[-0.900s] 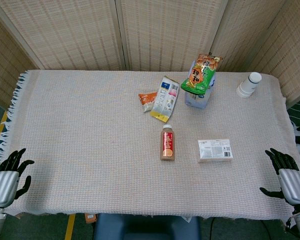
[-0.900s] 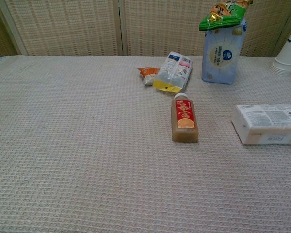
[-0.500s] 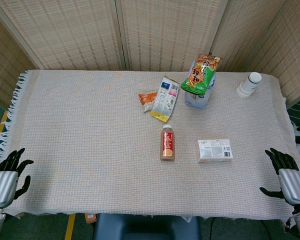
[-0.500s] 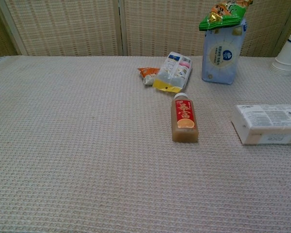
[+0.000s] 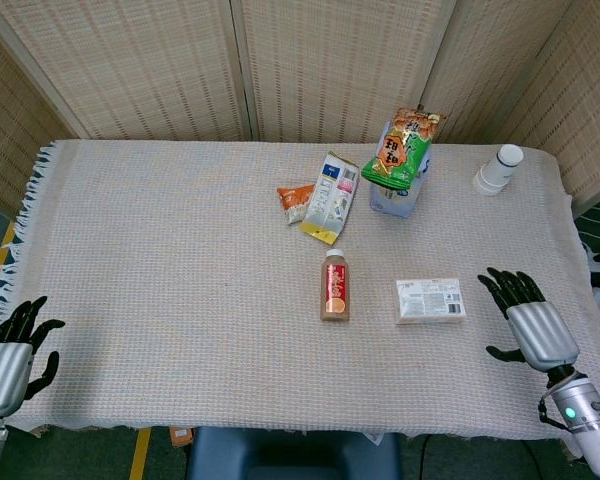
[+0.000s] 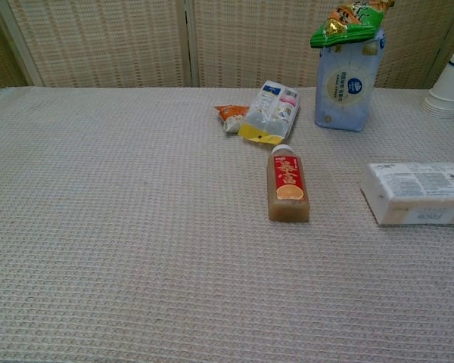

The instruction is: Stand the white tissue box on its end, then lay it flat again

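The white tissue box (image 5: 430, 300) lies flat on the woven cloth, right of the middle; in the chest view the tissue box (image 6: 416, 193) reaches the right edge. My right hand (image 5: 528, 325) hovers over the cloth just to the right of the box, fingers spread, holding nothing and not touching it. My left hand (image 5: 10, 352) hangs off the table's near left corner, fingers apart and empty. Neither hand shows in the chest view.
A brown drink bottle (image 5: 335, 285) lies left of the box. Behind it are a flat pouch (image 5: 330, 196), a small orange packet (image 5: 295, 199), a blue tissue pack with a green snack bag (image 5: 400, 150) on top, and stacked paper cups (image 5: 498, 169) at the far right.
My right hand has moved inward from the table's right edge toward the tissue box. The left hand and all objects stay put.
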Controlling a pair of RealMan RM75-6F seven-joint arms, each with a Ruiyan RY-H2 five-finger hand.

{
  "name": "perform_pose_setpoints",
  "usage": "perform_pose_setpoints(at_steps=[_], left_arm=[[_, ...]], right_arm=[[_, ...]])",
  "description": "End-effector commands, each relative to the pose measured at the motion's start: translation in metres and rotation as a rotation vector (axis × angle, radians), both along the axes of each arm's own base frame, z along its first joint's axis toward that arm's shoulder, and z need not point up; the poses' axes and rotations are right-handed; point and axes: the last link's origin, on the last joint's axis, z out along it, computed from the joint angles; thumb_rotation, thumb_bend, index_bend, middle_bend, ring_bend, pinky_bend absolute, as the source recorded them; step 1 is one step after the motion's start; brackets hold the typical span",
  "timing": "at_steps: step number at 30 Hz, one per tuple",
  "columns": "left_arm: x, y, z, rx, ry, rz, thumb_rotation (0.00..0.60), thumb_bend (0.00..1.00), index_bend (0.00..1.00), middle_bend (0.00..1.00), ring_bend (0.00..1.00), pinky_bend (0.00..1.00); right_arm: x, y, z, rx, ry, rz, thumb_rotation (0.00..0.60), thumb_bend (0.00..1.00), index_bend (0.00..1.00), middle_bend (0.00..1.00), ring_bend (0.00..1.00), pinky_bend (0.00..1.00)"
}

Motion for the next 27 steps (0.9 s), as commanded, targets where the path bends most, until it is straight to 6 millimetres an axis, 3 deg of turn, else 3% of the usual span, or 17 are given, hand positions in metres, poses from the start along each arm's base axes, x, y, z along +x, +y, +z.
perform_pose_setpoints(at_steps=[1, 6, 14, 27], left_arm=[[0.0, 0.0, 0.001, 0.006, -0.002, 0.002, 0.6, 0.49, 0.31, 0.0, 0.0, 0.18], [-0.001, 0.0, 0.003, 0.011, -0.004, 0.005, 0.6, 0.49, 0.31, 0.0, 0.0, 0.18], [-0.002, 0.0, 0.005, 0.013, -0.007, 0.012, 0.6, 0.49, 0.31, 0.0, 0.0, 0.18], [-0.004, 0.001, 0.007, 0.017, -0.017, 0.021, 0.6, 0.49, 0.31, 0.0, 0.0, 0.18]], right_arm=[[0.007, -0.035, -0.017, 0.111, 0.086, 0.024, 0.6, 0.0, 0.0, 0.0, 0.06, 0.0], [0.015, -0.06, -0.036, 0.179, 0.144, 0.044, 0.6, 0.0, 0.0, 0.0, 0.06, 0.0], [0.032, -0.085, -0.058, 0.202, 0.087, 0.031, 0.6, 0.0, 0.0, 0.0, 0.06, 0.0], [0.038, -0.094, -0.084, 0.223, 0.062, 0.003, 0.6, 0.0, 0.0, 0.0, 0.06, 0.0]])
